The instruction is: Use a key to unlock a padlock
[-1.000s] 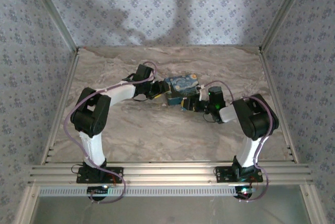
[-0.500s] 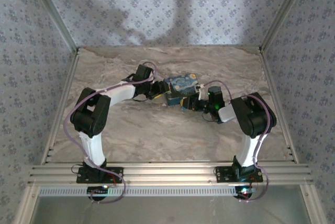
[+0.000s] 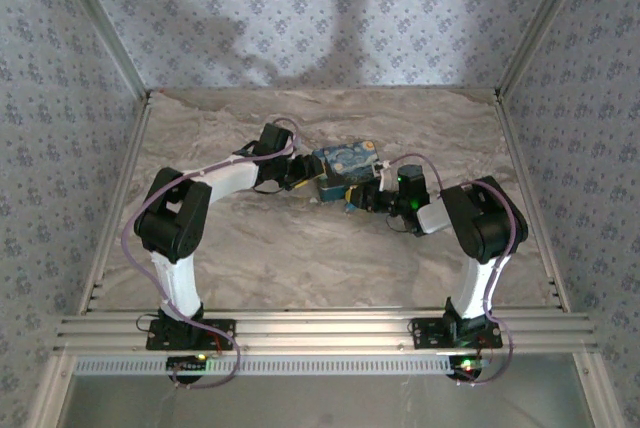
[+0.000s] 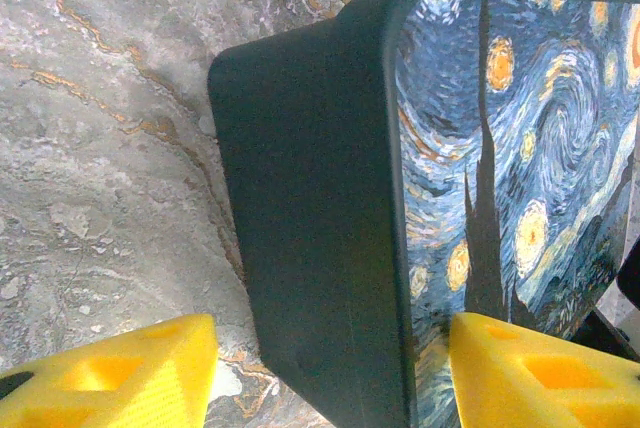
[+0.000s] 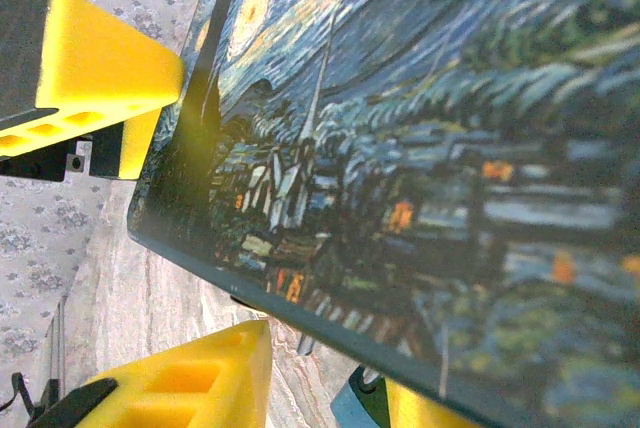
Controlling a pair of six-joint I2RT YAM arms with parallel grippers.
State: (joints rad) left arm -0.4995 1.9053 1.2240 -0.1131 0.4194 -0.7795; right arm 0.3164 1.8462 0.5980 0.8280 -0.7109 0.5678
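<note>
Presently listed, item one: padlock (image 5: pixel 350 410), small bluish body with a thin silvery piece above it, on the marbled surface (image 3: pixel 300 248) about midway between the side edges and tucked against the near edge of a blue starry-night tin (image 3: pixel 345 160). Right fingers (image 5: pixel 190 383) stand parted either side of it, with a gap between one finger and the body, so they are not clenched on it. Item two: left fingers (image 4: pixel 120 373), spread and released, straddle the tin's opposite corner, one clear of its dark wall, the other beside the painted lid, contact not discernible.
</note>
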